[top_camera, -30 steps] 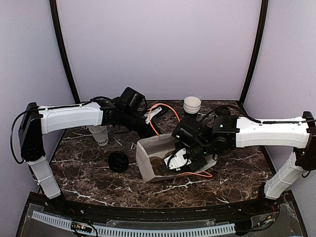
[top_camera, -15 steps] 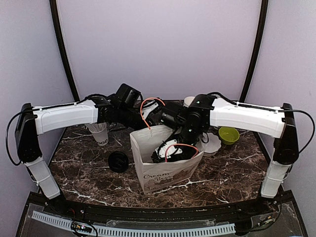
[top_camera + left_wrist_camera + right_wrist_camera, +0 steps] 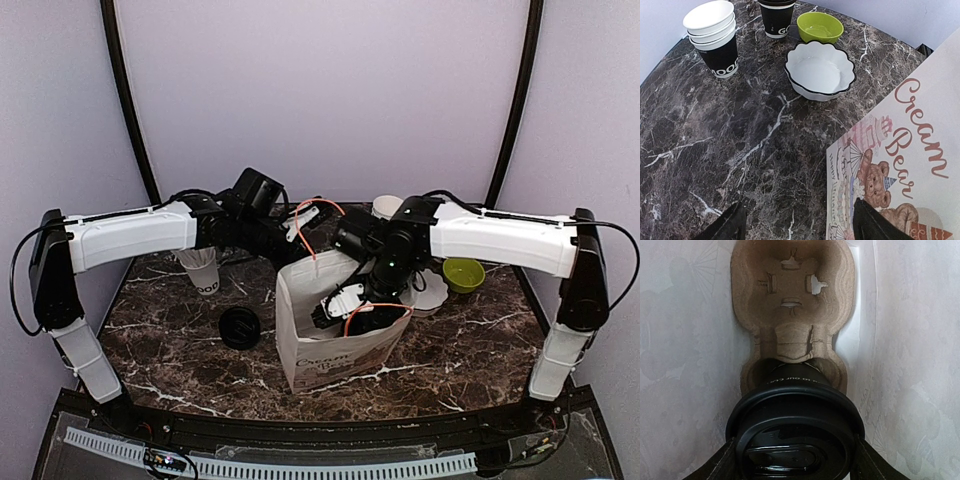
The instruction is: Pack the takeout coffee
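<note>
Lavender walls close in a dark marble table (image 3: 180, 350). From above, a white paper bag (image 3: 340, 355) stands upright just below the right gripper (image 3: 345, 305), which reaches down through its open mouth. The left gripper (image 3: 292, 228) hangs beside the bag's far rim, next to an orange handle (image 3: 318, 212).

In the left wrist view the fingers spread wide with nothing between them. Ahead of them stand a white scalloped bowl (image 3: 821, 72), a green bowl (image 3: 820, 26), a stack of lidless cups (image 3: 715, 37) and another black cup (image 3: 776, 20). The bag's printed side fills the right.

In the right wrist view, inside the bag, the fingers clasp the lid of the takeout coffee (image 3: 795, 440). It sits in the near slot of a pulp carrier (image 3: 790, 290).
</note>
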### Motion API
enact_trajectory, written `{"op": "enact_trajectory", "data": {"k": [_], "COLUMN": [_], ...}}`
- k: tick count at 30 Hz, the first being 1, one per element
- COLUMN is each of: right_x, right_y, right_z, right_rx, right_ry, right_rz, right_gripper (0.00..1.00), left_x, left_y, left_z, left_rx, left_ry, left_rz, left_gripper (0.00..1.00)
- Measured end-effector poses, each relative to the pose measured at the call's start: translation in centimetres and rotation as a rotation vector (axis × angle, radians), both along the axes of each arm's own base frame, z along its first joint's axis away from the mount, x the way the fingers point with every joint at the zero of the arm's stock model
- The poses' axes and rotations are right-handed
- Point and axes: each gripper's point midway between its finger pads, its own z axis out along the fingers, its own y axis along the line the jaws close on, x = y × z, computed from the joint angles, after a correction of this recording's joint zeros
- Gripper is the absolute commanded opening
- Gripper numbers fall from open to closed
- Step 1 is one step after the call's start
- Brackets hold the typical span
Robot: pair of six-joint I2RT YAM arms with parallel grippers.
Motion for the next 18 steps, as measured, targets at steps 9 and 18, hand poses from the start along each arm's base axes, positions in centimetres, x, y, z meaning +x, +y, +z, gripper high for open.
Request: {"op": "enact_trajectory", "data": {"k": [9,18], "right_x": [0.30,0.67], "right_y": [-0.21,0.37], "right_z": [-0.22,-0.17], "right_rx": [0.048,-0.002], "right_ry": [0.022,0.045], "right_rz": [-0.005,-0.058], "right_gripper": [0.51,0.53], "left_x": [0.20,0.30], "left_y": [0.15,0.24], "left_z": [0.01,0.00], "left_rx": [0.000,0.000], "left_ry": [0.000,-0.001], "left_rz": [0.005,0.008], "left_gripper": [0.76,0.76]}}
